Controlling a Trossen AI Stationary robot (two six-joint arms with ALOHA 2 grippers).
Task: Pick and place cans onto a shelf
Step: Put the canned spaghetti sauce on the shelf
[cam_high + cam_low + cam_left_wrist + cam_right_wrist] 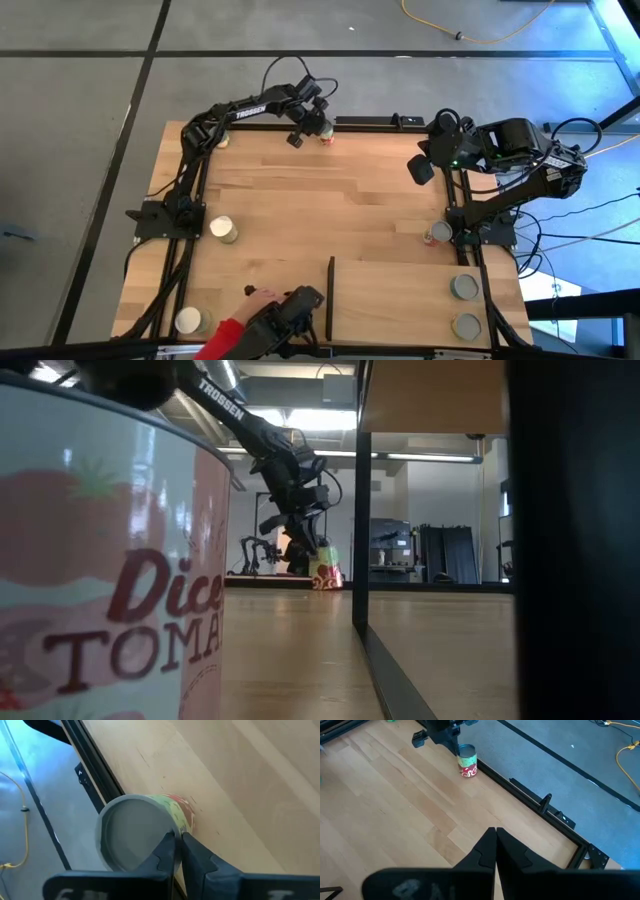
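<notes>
The left gripper (322, 127) is seen at the table's (300, 200) twelve o'clock edge, its fingers (167, 851) pinched on the rim of an upright can (326, 133) with a green and red label. The right gripper (421, 167) is held closed and empty above the two o'clock area. The shelf (400, 300) lies at five o'clock; two cans (464, 288) stand at its right end.
</notes>
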